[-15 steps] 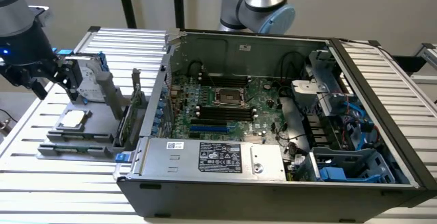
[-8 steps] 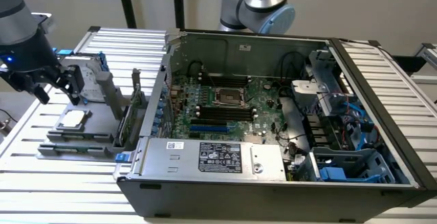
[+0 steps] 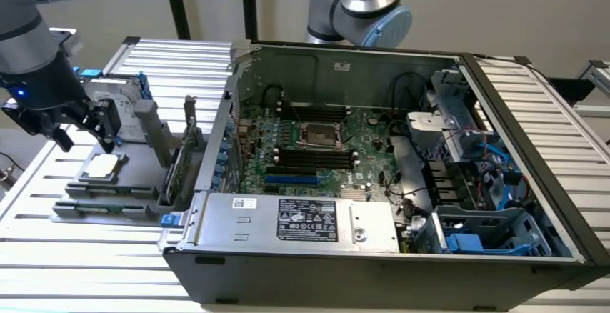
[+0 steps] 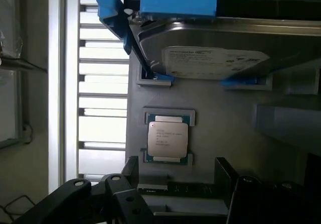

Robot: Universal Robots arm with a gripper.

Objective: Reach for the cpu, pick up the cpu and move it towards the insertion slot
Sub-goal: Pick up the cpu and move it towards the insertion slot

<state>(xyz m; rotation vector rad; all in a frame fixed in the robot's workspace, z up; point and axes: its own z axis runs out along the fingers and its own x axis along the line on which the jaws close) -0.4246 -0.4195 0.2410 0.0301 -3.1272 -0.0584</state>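
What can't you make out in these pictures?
Print on the cpu: wrist view, too small to read.
The hard drive: exterior view, partly hidden behind the open gripper; wrist view, cut off by an edge.
The insertion slot: exterior view, contacts in its dark centre too small to see.
Label on the power supply: exterior view, text too small to read.

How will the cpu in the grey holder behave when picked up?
Probably stiff: the cpu is a flat metal-topped square. Likely slippery, its top looks smooth. It lies flat in the grey holder, so unlikely to roll.
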